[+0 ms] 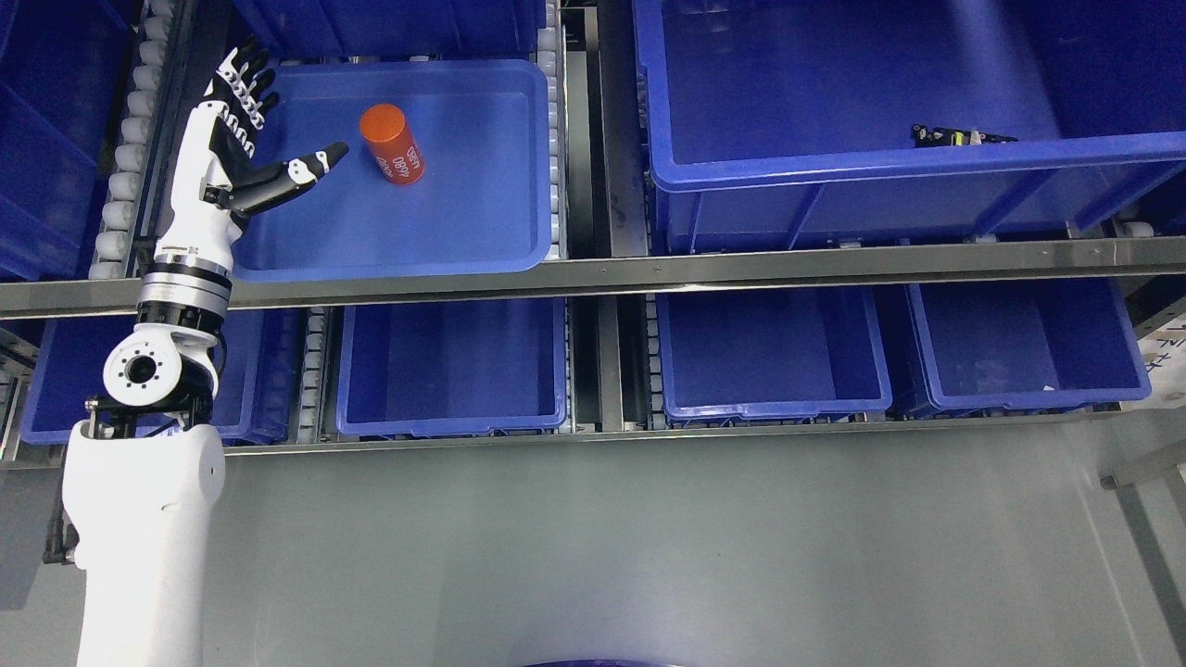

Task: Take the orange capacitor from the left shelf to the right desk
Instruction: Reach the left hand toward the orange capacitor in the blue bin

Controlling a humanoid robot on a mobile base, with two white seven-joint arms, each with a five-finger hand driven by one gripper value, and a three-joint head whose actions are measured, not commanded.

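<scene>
An orange capacitor (392, 144), a short cylinder with white print on its side, stands upright in a shallow blue tray (463, 232) on the upper shelf at the left. My left hand (278, 130) is raised over the tray's left part, fingers spread, thumb pointing right toward the capacitor. A gap of bare tray floor separates the thumb tip from the cylinder. The hand holds nothing. My white left arm (148, 519) rises from the lower left corner. The right arm does not show.
A large deep blue bin (834, 176) at the upper right holds a small dark part (954, 137). Four blue bins (454, 371) sit on the lower shelf behind a metal rail (649, 269). Grey floor lies below; a metal frame leg (1140, 482) shows at right.
</scene>
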